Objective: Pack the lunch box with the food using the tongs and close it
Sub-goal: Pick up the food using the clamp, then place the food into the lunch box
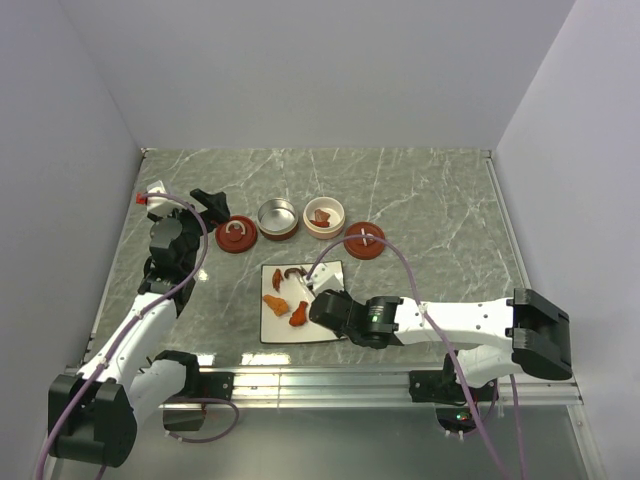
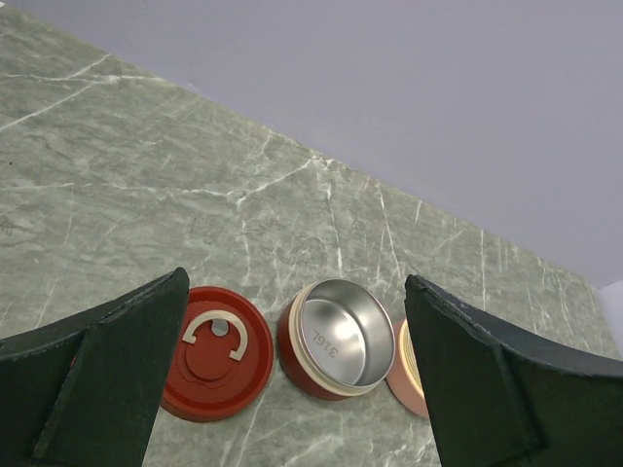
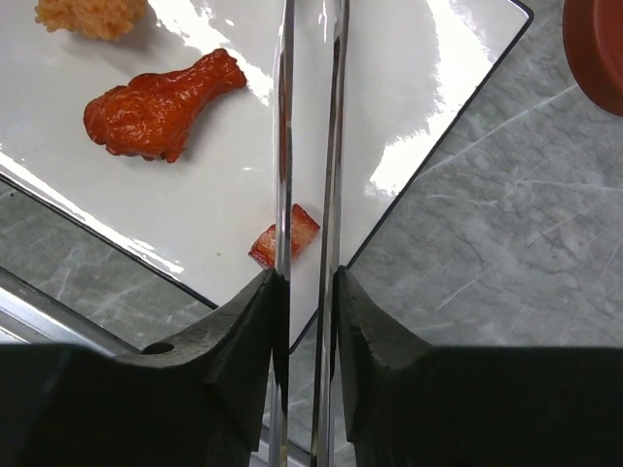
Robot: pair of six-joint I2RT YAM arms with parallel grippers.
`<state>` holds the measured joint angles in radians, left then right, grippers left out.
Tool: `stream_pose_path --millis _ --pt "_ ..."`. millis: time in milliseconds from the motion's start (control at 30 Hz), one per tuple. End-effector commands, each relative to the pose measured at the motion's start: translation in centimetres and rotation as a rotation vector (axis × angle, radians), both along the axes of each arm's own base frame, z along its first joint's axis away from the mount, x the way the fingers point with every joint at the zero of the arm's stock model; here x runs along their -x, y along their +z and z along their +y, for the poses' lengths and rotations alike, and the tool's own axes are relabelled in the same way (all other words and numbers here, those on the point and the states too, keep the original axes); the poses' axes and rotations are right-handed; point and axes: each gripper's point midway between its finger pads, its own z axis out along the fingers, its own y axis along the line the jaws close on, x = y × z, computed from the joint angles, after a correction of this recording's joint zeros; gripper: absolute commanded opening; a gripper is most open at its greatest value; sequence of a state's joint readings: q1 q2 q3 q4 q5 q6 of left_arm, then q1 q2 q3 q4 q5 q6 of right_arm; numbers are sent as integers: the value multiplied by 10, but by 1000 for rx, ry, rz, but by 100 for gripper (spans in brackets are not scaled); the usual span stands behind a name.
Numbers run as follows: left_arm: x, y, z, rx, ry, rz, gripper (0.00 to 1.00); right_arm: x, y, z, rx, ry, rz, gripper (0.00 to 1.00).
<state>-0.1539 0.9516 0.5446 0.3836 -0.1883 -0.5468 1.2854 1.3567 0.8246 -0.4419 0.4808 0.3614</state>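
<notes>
My right gripper [image 3: 310, 282] is shut on the tongs [image 3: 285, 146], whose two silver arms run close together and nearly parallel up over the white plate [image 3: 409, 97]; their tips leave the right wrist view. Food lies on the plate: a red-orange drumstick [image 3: 161, 102], a small red chunk [image 3: 308, 224] partly behind one tong arm, and an orange piece [image 3: 92, 12]. From above, several pieces [image 1: 298, 315] sit left of the right gripper [image 1: 322, 305]. The lunch box's steel-lined red pot [image 2: 341, 336] stands empty. Its cream pot [image 1: 323, 215] holds red pieces. My left gripper [image 2: 295, 282] hangs open to the left of the pots.
Two round red lids lie on the marble table, one [image 1: 236, 235] left of the steel pot and one [image 1: 364, 241] right of the cream pot. Grey walls close the table on three sides. A metal rail [image 1: 330, 380] runs along the near edge.
</notes>
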Motion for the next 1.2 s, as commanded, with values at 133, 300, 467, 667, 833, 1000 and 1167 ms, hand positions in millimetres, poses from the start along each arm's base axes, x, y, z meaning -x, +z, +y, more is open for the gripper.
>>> stream_pose_path --millis 133,300,467,667,833,1000,1167 --pt "2 23 -1 27 -8 -72 100 -7 17 3 -37 -47 -29 31" --pt "1 23 -1 27 -8 -72 99 -12 33 -1 -54 -70 -66 30" --pt "1 22 -1 27 -8 -69 99 -17 48 -5 -70 -87 -101 30" --pt "0 21 -1 26 -7 -66 99 -22 61 -6 -81 -93 -136 29" --pt "1 22 -1 27 -5 -69 100 -34 74 -5 -87 -90 -166 29" --pt "1 21 1 25 1 -66 99 -57 93 -1 -134 -98 -204 29" --pt "0 21 1 25 5 -66 99 -87 112 1 -178 -94 -247 30"
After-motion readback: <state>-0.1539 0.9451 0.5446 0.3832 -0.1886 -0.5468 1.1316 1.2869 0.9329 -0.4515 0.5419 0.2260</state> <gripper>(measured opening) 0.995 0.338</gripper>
